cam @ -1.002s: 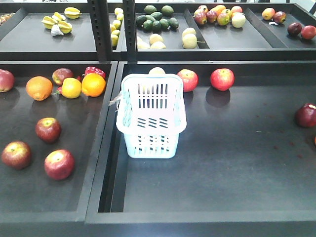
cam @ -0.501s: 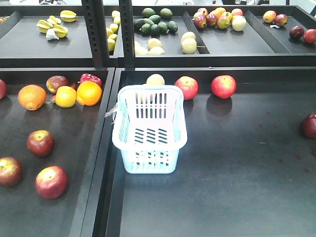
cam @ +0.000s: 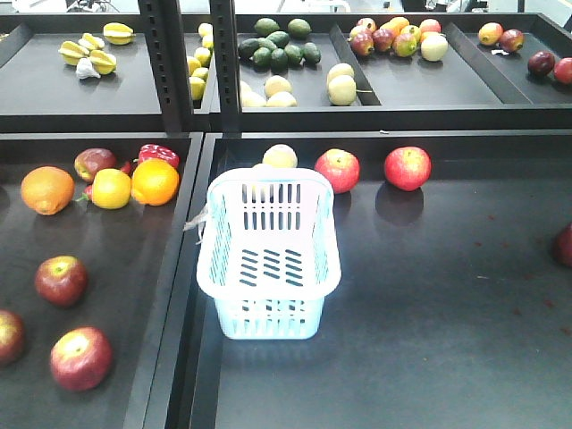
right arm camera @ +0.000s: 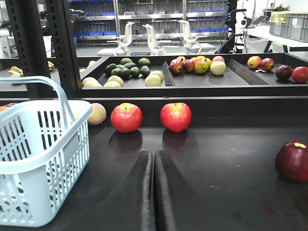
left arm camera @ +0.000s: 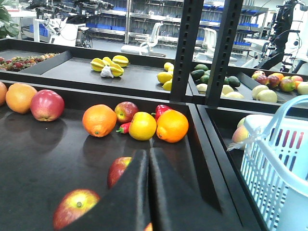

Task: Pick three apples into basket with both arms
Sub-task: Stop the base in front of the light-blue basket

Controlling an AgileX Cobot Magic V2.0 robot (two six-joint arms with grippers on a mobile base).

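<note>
Tray, black, left: three dark red round apples lying loose, apart. Left fingers clenched on nothing, near them. Pale blue slotted plastic basket upright in right tray. Right fingers clenched, empty.

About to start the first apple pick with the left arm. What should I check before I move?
1. Basket upright, nothing in it: ok.
2. Left gripper open for a grasp: not ok, it is shut and empty.
3. Right gripper open: not ok, it is shut and empty.
4. Target in view: ok, a red apple lies just beyond the left gripper.
5. Target for the right arm: ok, a dark red apple lies alone off to its right.
6. Basket handle clear of the opening: ok, it stands up.
</note>
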